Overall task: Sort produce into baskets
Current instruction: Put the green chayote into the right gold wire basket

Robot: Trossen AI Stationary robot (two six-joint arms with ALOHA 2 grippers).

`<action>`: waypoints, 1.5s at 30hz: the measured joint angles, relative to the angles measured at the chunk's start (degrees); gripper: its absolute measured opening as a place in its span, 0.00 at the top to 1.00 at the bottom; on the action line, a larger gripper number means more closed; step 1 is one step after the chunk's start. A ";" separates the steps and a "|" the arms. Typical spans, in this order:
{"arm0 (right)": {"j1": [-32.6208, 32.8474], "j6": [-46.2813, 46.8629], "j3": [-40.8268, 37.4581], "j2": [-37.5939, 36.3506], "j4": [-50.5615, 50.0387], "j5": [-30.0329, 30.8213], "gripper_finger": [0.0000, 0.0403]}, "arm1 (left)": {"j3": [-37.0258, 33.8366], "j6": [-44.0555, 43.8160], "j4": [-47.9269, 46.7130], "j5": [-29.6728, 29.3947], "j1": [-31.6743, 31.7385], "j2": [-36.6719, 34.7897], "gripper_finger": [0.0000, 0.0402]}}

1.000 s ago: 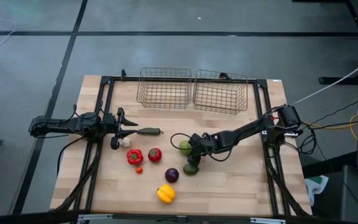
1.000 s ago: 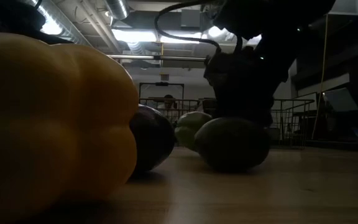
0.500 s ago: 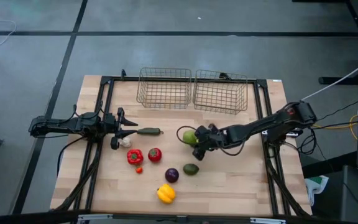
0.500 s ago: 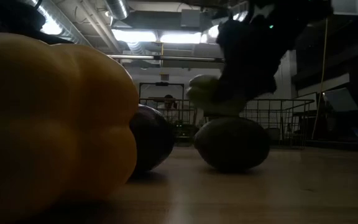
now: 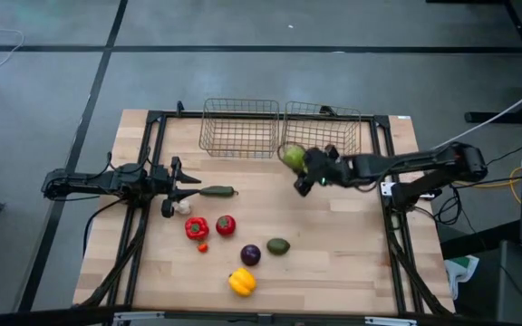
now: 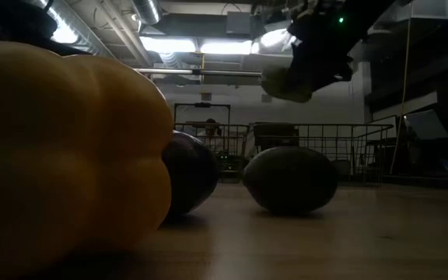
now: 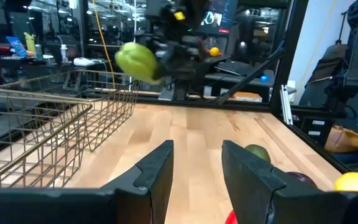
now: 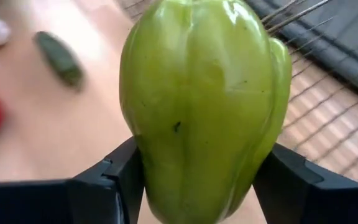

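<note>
Green pepper [image 5: 291, 156] is held clear of the table by the right gripper [image 5: 304, 165], just at the near edge of the right-hand basket [image 5: 323, 132]. In the right wrist view the pepper [image 8: 204, 106] sits upright between the two fingers [image 8: 114, 171], which clamp its lower flanks. Judged light, hard-shelled and smooth; the lobed sides may slip, so a grip across the waist seems sound. Not fragile by the look of it.

Left gripper [image 5: 181, 186] waits at the table's left side, fingers slightly apart, nothing between them.

Remaining on the table: yellow pepper [image 5: 241, 282], purple ball [image 5: 251, 254], dark green piece [image 5: 278, 245], red tomato [image 5: 226, 225], red pepper [image 5: 196, 227]. Left-hand basket [image 5: 239, 128] stands beside the first.
</note>
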 joint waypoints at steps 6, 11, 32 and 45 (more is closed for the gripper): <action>-8.82 -7.43 0.00 -0.33 -0.52 0.09 0.42 | 0.00 -0.01 -0.07 0.00 0.00 0.00 0.67; -15.13 -10.44 0.00 -0.33 -0.79 -0.04 0.42 | 0.00 0.01 -0.08 0.00 -0.01 0.00 0.67; -20.55 -12.09 0.00 -0.11 -1.03 -3.26 0.42 | -0.02 -0.01 -0.08 0.00 0.01 0.00 0.67; -20.53 -10.39 -0.02 -0.11 -2.67 -3.72 0.18 | -0.02 -0.01 -0.08 0.00 0.00 0.00 0.67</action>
